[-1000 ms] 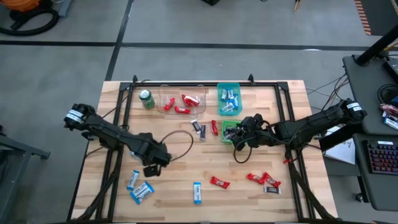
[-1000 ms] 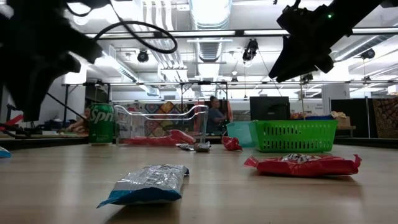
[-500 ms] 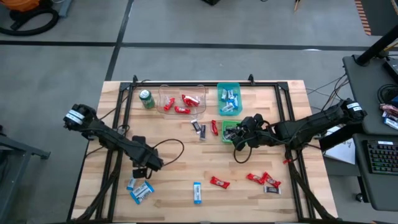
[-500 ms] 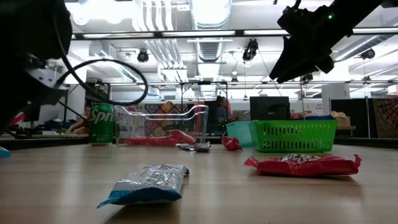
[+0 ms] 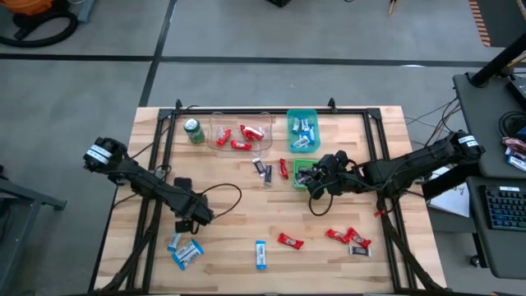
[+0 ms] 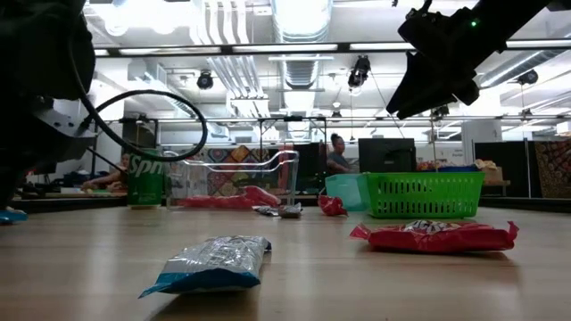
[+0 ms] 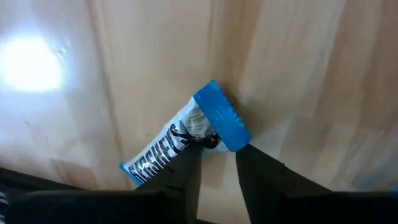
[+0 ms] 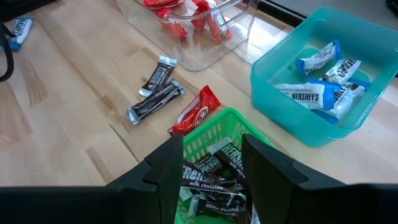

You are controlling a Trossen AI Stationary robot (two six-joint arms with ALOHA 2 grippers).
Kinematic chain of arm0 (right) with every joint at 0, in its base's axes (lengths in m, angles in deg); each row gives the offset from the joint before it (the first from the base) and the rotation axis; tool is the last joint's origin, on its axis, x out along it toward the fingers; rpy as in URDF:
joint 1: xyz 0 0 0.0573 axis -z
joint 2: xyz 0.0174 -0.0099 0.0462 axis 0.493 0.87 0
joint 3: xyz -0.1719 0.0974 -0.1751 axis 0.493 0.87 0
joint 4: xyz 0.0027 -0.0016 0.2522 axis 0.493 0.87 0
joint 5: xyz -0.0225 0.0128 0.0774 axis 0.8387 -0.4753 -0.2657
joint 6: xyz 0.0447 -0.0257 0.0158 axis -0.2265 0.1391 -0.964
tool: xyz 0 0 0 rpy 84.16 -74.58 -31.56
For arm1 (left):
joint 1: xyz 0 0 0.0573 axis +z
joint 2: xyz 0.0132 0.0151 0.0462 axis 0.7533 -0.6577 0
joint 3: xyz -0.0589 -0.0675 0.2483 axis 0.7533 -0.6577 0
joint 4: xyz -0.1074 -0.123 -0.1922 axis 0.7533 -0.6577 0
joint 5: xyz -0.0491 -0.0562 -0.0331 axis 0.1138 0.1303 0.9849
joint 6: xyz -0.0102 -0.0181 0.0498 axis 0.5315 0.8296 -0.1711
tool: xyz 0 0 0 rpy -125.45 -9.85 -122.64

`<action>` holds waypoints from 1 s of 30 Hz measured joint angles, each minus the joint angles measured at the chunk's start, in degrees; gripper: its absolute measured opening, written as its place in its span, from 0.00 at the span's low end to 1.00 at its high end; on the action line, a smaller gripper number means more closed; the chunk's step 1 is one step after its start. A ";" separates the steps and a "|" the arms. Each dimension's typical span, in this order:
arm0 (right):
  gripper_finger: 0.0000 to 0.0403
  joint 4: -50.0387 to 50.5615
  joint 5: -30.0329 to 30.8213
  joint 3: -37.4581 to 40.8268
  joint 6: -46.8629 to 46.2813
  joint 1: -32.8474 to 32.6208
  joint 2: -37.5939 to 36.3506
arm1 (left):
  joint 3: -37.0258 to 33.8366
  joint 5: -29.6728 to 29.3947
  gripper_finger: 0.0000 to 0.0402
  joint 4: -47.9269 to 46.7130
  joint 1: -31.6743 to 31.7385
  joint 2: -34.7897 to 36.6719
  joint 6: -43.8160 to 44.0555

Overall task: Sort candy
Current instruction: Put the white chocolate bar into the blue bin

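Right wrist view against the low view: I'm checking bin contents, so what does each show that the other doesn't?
Only the right wrist view shows inside the bins: dark bars in the green basket, blue-and-white bars in the teal bin. Only the low view shows the green can and a blue-and-white bar up front. Both show the clear tray holding red bars.

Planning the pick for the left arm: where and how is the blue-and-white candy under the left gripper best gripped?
Grip the blue-and-white candy across its narrow middle, coming straight down. It lies flat and slanted on the table, so the left gripper jaws should straddle its long sides.
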 joint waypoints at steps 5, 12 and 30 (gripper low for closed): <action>0.37 0.07 -0.02 0.02 0.00 0.00 0.00 | 0.17 -1.08 0.03 2.15 0.00 0.18 -1.84; 0.37 0.08 -0.01 0.02 0.88 -0.82 0.00 | 1.95 -1.52 0.00 13.02 0.00 3.83 -4.62; 0.37 -0.18 0.13 0.17 1.03 -2.89 0.00 | 2.22 -6.42 0.16 28.95 -0.17 7.16 -14.83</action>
